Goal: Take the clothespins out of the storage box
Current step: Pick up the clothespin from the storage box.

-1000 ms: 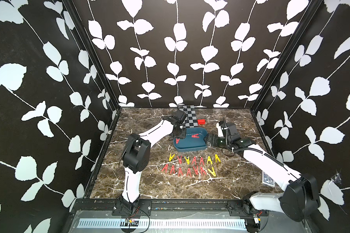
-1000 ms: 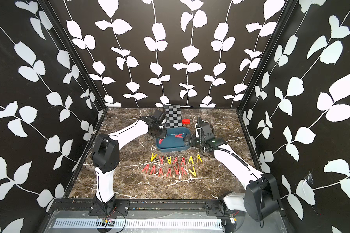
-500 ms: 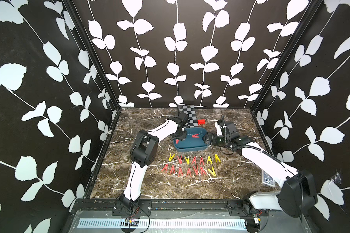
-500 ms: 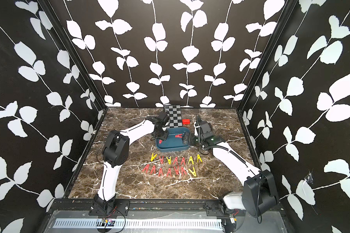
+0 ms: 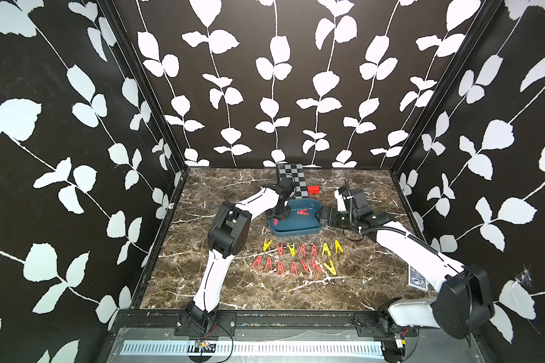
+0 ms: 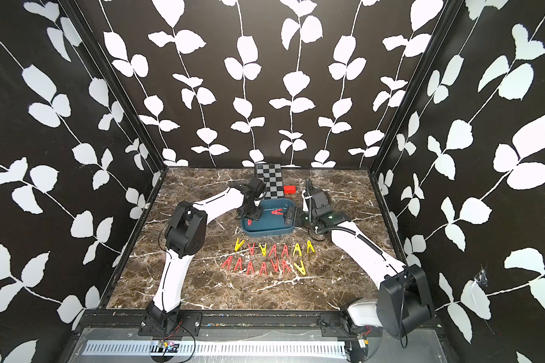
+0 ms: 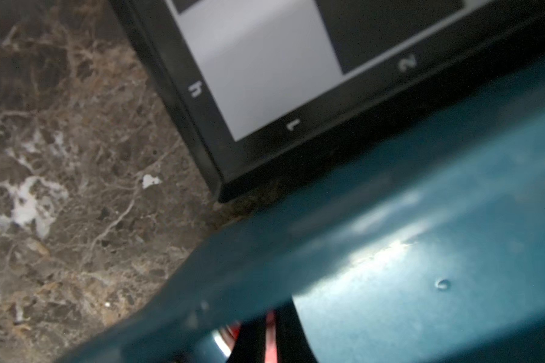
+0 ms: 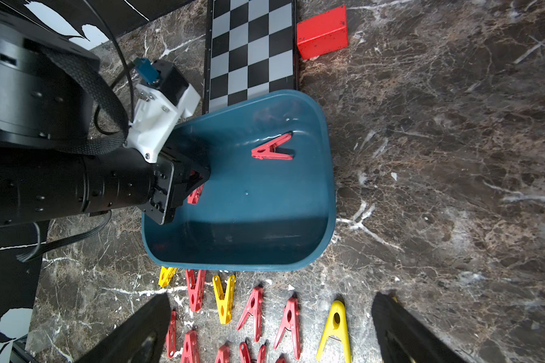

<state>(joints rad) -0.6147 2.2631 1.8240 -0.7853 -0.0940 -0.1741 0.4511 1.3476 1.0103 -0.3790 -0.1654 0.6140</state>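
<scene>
Now, in the teal storage box (image 8: 265,220), by its left wall, the left gripper (image 8: 197,184) pinches a red clothespin (image 8: 195,195); a loose clothespin (image 8: 271,149) lies mid-box. The right gripper (image 5: 322,217) gapes wide at the right rim. A second ago, the left jaws were wider.

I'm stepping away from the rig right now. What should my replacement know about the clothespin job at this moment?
The left claw is shut on a red clothespin at the robot's left end of the storage box, not yet lifted out.
The right claw is open and empty, at the box's other end.
Done: two rows of clothespins lie on the table in front of the box.
Left: the held pin, plus one loose red clothespin on the box floor.
</scene>
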